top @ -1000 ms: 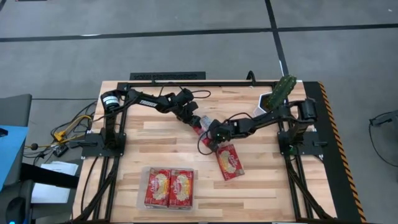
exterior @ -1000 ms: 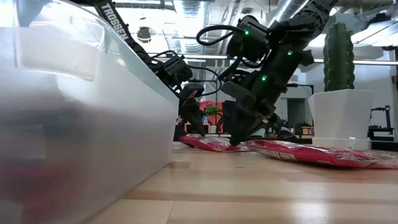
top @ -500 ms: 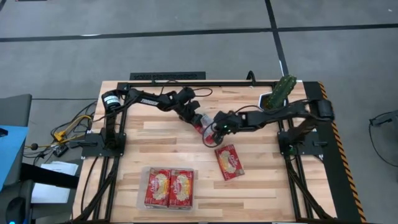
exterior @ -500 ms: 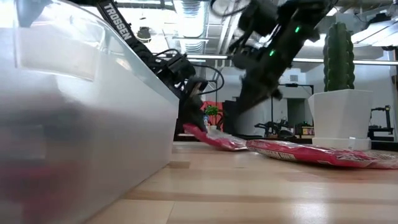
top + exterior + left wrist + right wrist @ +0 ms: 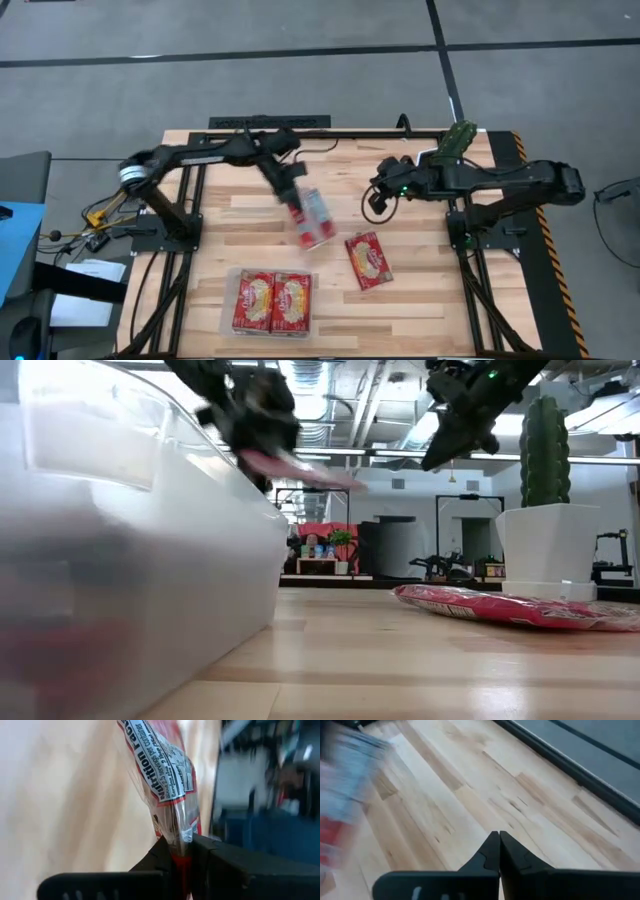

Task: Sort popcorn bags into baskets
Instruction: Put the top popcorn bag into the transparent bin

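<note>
My left gripper [image 5: 292, 198] is shut on a red popcorn bag [image 5: 313, 221] with a blue-white panel, held up above the table's middle. In the low view the bag [image 5: 305, 468] juts out high above the wood. My right gripper [image 5: 377, 197] hovers shut, holding nothing, to the bag's right and well above the table [image 5: 437, 457]. A second popcorn bag [image 5: 368, 260] lies flat on the table. The clear basket [image 5: 272, 328] at the near edge holds two more bags [image 5: 272, 300] side by side. My left gripper pinches the bag's crimped end seam [image 5: 180, 844] between its two fingers. The bag runs on away from the fingers, toward the table's near right. It is lifted clear of the table and sticks out nearly level, drooping a little [image 5: 330, 478].
A white pot [image 5: 545, 550] with a green cactus [image 5: 455, 143] stands at the far right corner. The basket's clear wall [image 5: 130, 560] fills the left of the low view. Bare wood lies between the basket and the lone bag.
My left gripper has taken hold of the bag that lay mid-table and lifted it clear, swinging it toward the near edge. My right gripper, which stood at that bag, has risen and drawn back toward the table's right edge, still shut.
</note>
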Controlling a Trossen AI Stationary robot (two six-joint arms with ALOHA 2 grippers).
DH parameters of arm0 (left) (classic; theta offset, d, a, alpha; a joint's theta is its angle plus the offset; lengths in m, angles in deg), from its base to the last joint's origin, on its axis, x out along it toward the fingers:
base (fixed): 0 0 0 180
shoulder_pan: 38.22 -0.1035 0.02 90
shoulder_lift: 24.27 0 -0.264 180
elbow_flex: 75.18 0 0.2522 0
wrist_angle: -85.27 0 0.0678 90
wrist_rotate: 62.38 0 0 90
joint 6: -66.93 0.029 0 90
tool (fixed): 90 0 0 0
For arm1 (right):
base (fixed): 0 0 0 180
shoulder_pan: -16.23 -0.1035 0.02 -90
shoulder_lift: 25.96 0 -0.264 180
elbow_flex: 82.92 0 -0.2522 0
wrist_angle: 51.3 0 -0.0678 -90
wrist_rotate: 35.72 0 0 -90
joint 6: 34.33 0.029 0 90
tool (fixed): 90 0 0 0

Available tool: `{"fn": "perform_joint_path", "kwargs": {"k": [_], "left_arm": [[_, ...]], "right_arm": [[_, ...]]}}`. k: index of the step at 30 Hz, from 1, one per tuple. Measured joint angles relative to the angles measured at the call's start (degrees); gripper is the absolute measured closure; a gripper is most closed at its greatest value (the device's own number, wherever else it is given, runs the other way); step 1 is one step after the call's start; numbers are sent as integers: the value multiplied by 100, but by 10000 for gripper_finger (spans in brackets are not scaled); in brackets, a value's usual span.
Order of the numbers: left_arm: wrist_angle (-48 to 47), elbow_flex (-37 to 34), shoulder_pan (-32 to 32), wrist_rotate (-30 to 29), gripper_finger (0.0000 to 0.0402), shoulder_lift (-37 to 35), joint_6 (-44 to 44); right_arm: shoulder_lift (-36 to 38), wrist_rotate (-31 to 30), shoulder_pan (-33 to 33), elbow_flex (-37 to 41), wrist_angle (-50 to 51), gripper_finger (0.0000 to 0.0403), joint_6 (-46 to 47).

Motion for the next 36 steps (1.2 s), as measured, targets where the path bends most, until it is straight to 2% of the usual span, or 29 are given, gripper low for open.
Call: {"fn": "perform_joint_path", "kwargs": {"k": [2,5,10,15,20,26,30,36], "left_arm": [[-991,-2,240,-75,392,-468,497],[-2150,-4,759,-510,392,-1113,1006],[-2802,-7,1841,-1261,390,-1753,1152],[-2786,-75,2805,-1515,388,-1831,1085],[-2191,-379,3497,-1916,388,-1787,986],[-1534,-952,3668,-1984,387,-1787,318],[-1108,-1234,3740,-1644,387,-1787,-93],[-784,-1337,3918,-1693,385,-1787,-260]], "right_arm": [[49,-14,-18,-1,-19,387,-52],[4,-11,-42,2,22,380,-141],[-241,3,-75,0,-44,373,-219],[-500,113,-81,1,-126,381,-210],[-584,264,-84,0,-178,386,-196],[-558,260,-157,0,-187,374,-171],[-558,264,-160,0,-181,374,-153],[-565,260,-160,0,-176,385,-152]]}}
